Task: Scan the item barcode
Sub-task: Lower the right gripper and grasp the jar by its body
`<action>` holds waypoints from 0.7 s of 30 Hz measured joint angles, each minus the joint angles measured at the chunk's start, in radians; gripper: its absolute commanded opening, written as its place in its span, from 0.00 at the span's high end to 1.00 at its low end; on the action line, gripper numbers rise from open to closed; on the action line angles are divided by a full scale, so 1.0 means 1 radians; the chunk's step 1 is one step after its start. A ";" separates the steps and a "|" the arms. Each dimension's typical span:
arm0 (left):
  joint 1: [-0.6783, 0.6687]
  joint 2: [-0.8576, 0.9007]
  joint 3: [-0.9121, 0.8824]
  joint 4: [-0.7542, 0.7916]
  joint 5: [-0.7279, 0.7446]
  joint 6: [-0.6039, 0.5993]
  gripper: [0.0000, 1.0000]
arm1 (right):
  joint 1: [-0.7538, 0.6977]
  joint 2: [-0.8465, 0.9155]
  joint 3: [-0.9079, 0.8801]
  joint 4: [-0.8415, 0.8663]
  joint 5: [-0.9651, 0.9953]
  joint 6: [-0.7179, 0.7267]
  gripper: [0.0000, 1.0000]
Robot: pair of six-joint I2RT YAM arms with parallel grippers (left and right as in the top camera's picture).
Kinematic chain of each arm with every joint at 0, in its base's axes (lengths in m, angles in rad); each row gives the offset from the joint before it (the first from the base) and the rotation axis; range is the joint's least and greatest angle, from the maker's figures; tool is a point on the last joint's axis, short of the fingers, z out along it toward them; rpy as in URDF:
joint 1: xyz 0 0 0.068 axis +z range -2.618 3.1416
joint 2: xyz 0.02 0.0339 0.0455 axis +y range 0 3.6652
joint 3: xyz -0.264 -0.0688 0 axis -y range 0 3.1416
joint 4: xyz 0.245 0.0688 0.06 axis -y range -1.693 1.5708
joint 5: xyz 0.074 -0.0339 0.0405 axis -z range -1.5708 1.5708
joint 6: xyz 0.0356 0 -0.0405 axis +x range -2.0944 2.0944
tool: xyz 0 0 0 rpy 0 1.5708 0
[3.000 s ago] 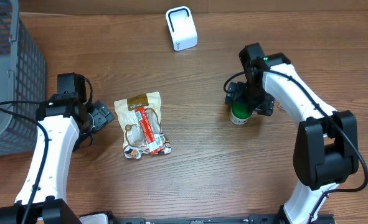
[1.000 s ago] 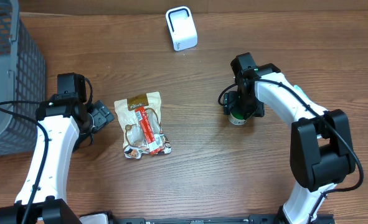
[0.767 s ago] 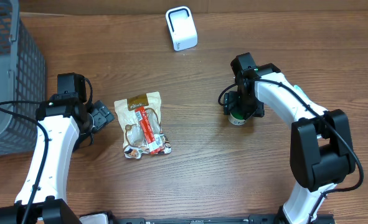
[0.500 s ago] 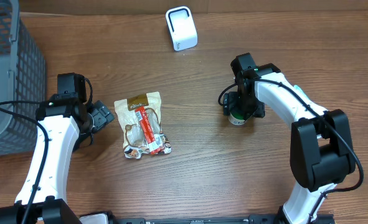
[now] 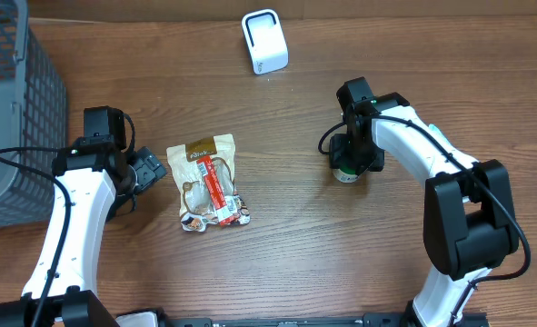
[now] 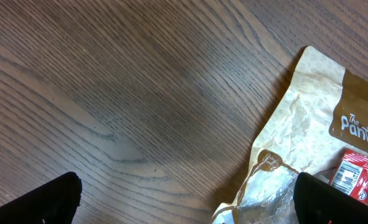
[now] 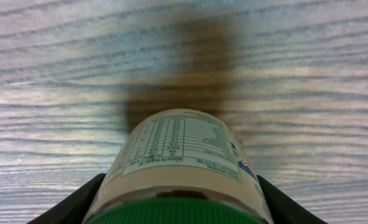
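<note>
A small jar with a green cap [image 5: 345, 173] stands upright on the wooden table right of centre. My right gripper [image 5: 353, 156] comes down over it from above. In the right wrist view the jar [image 7: 180, 149] fills the space between the two black fingers [image 7: 78, 202], which press on both of its sides; its printed nutrition label faces the camera. The white barcode scanner [image 5: 264, 41] stands at the far edge. My left gripper [image 5: 146, 173] rests open just left of a snack pouch [image 5: 209, 182], with bare wood between its fingers [image 6: 43, 199].
A grey mesh basket [image 5: 14, 109] fills the far left corner. The snack pouch [image 6: 308, 143], tan and foil with a red label, lies flat left of centre, its foil edge reaching toward the left gripper's right finger.
The right gripper's jaws have narrowed onto the jar's sides. Earlier the right arm shifted slightly left over the jar. The left arm and the pouch have not moved.
</note>
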 measured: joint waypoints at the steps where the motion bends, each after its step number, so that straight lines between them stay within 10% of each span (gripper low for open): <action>1: 0.000 0.000 0.000 0.000 0.000 0.000 0.00 | 0.000 0.000 0.000 0.010 0.000 0.000 0.37; 21: 0.000 0.000 0.000 0.000 0.000 0.000 0.00 | 0.000 -0.001 -0.001 0.053 -0.022 -0.001 0.21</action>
